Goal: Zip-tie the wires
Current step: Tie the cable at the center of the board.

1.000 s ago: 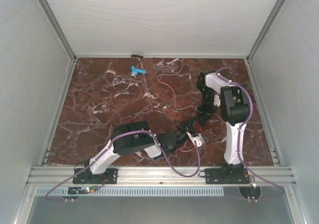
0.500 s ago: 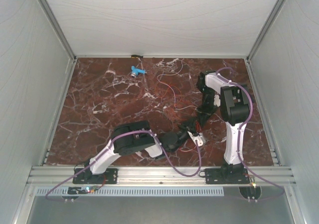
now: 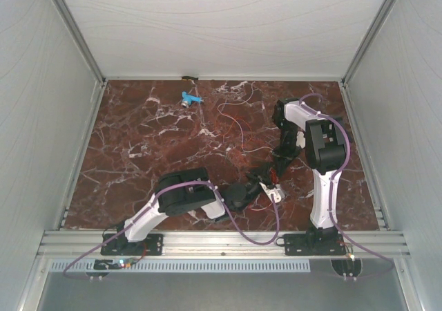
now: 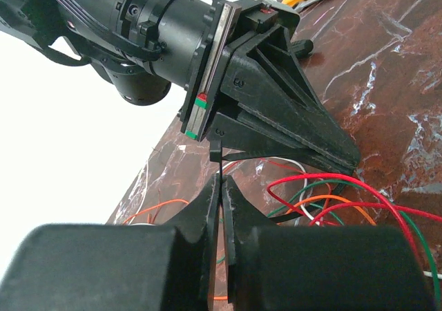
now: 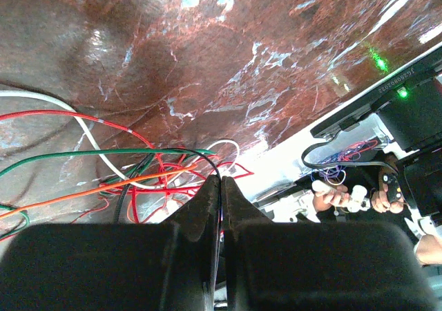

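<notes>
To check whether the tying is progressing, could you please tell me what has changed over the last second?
Nothing visibly changed. The left hand stays shut on a thin black strip, the right hand stays shut, and both remain low over the wires. The loose strands farther back lie as before.

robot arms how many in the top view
2. The left arm lies low at near left, reaching right; the right arm stands at near right, bending down toward the middle. None seems hidden.
</notes>
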